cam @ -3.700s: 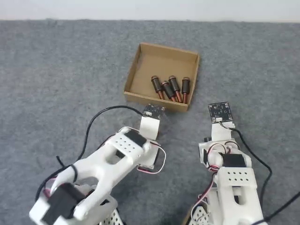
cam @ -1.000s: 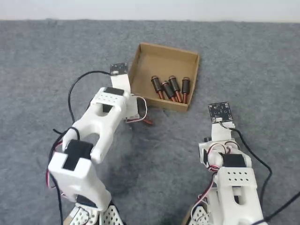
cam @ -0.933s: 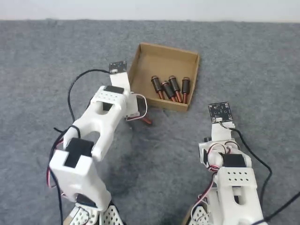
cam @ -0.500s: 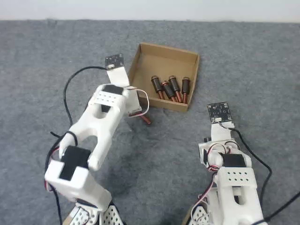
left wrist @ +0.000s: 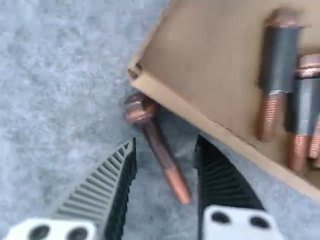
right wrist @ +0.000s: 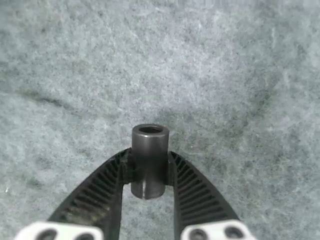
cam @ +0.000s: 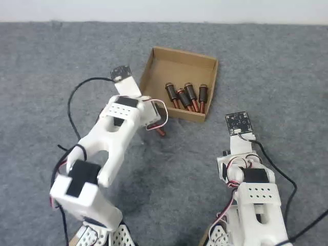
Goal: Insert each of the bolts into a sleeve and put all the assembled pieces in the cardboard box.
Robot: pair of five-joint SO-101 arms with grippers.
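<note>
Cardboard box (cam: pixel 174 66), open-topped, on a grey felt-like surface (cam: pixel 51 61); it holds four assembled pieces (cam: pixel 185 97) lying side by side. Copper-coloured bolt (left wrist: pixel 156 147), loose, lies on the surface just outside the box's near wall, its head close to a box corner; the left hand (left wrist: pixel 165 145) is over it, fingers apart, one on each side of the shank. Dark sleeve (right wrist: pixel 150 150), upright with its bore empty, is clamped between the fingers of the right hand (right wrist: pixel 150 162).

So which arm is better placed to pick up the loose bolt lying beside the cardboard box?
Left. The left gripper is open, one side on each side of the bolt, close to the cardboard box. The right gripper is shut on a sleeve, away from the bolt.
</note>
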